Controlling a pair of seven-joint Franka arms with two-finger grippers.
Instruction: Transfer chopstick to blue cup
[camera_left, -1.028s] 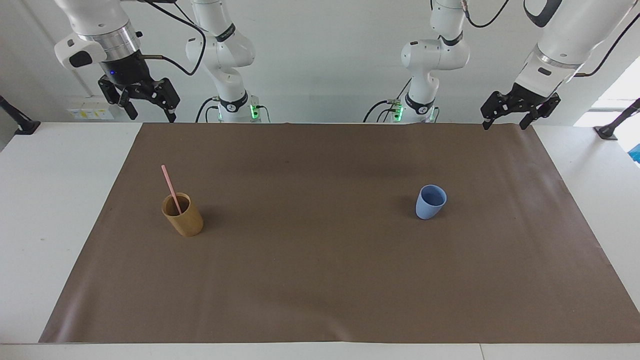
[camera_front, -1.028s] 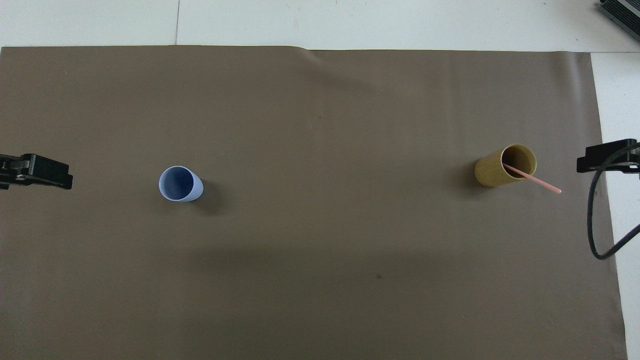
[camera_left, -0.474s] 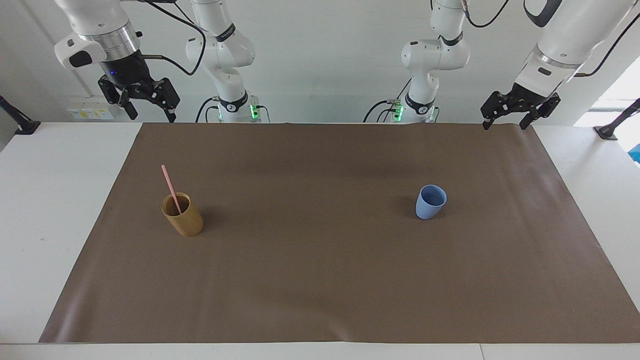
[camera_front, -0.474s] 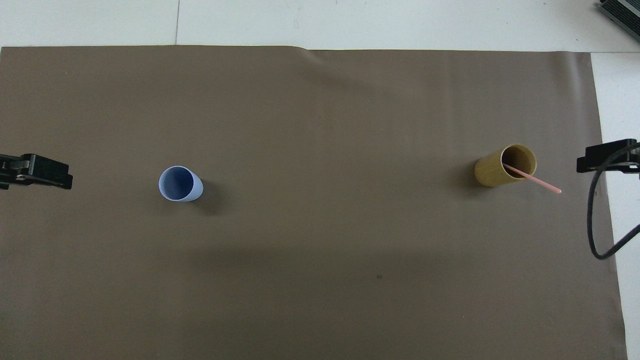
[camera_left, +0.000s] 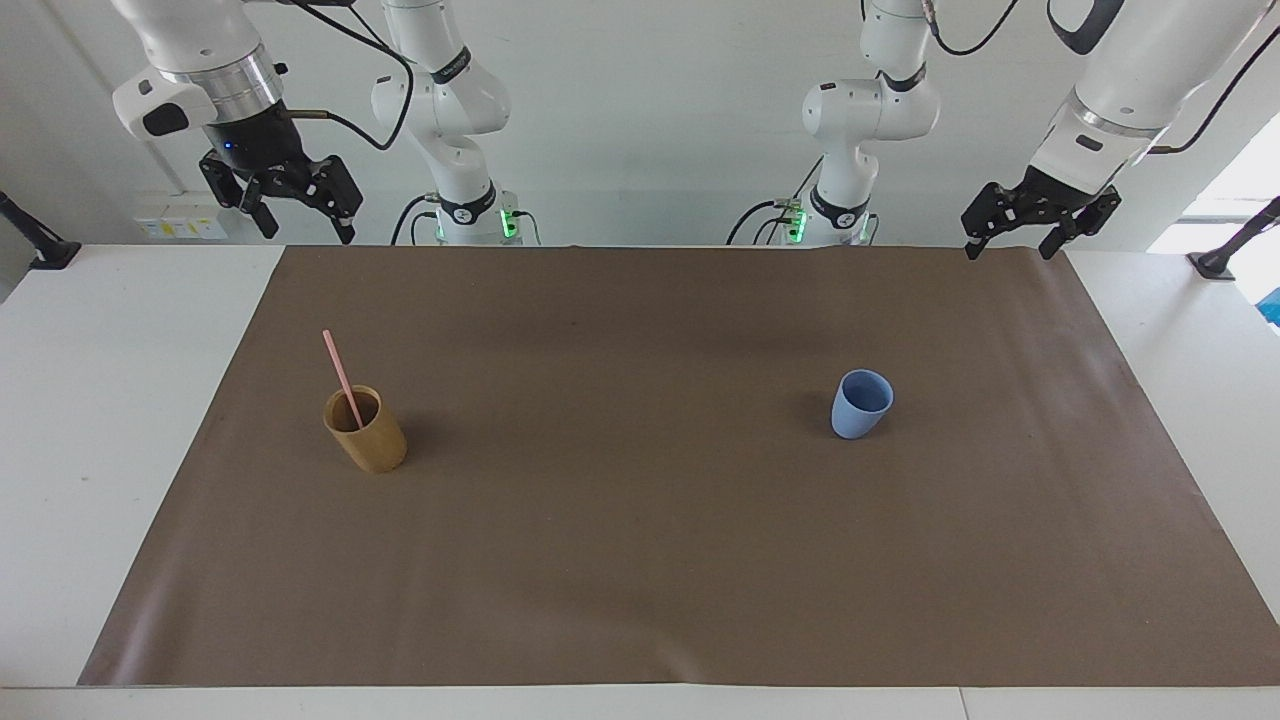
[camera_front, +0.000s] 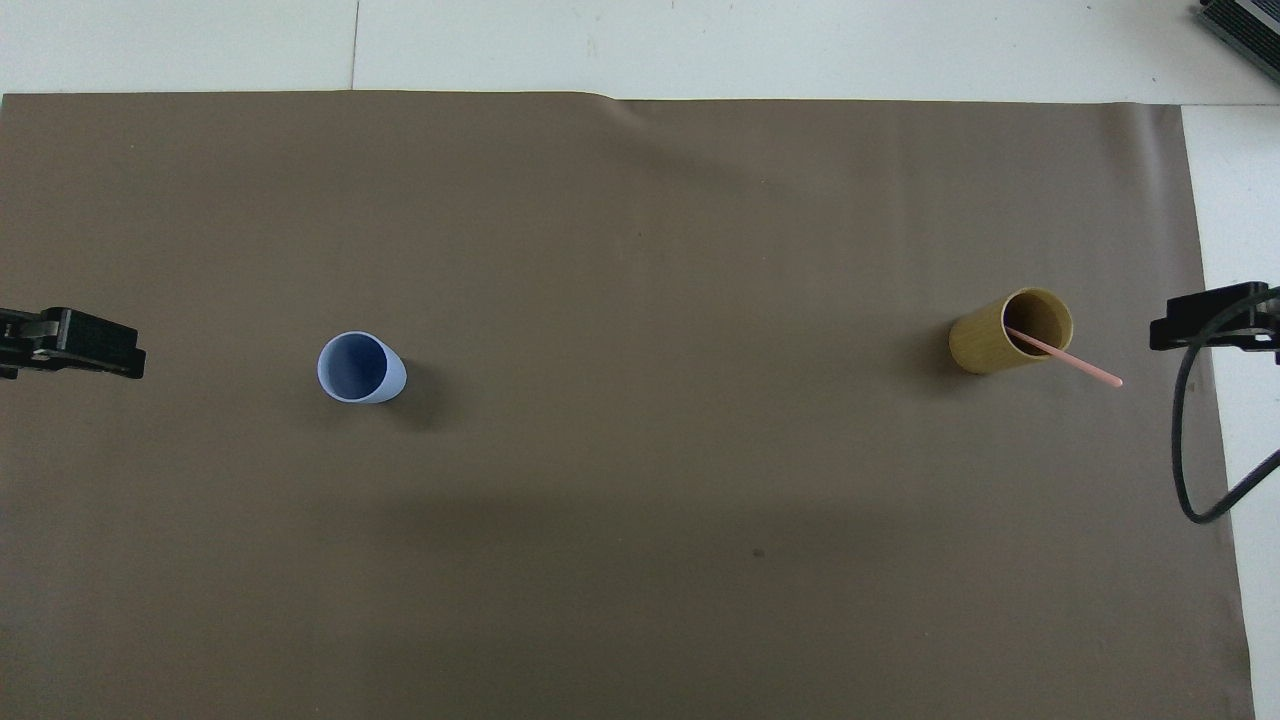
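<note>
One pale pink chopstick (camera_left: 341, 368) (camera_front: 1075, 362) stands slanted in a tan-brown cup (camera_left: 369, 438) (camera_front: 985, 345) toward the right arm's end of the table. The blue cup (camera_left: 860, 404) (camera_front: 358, 368) stands upright and empty toward the left arm's end. My right gripper (camera_left: 306, 226) (camera_front: 1205, 320) hangs open in the air over the mat's right end, holding nothing. My left gripper (camera_left: 1008, 247) (camera_front: 72, 342) hangs open over the mat's left end, also holding nothing.
A brown mat (camera_left: 640, 560) covers most of the white table (camera_left: 90, 420). A black cable (camera_front: 1195, 470) loops down from the right arm. Both arm bases (camera_left: 465, 215) stand at the table's edge.
The right gripper has shifted very slightly toward the table's middle. The left arm, both cups and the chopstick have not moved.
</note>
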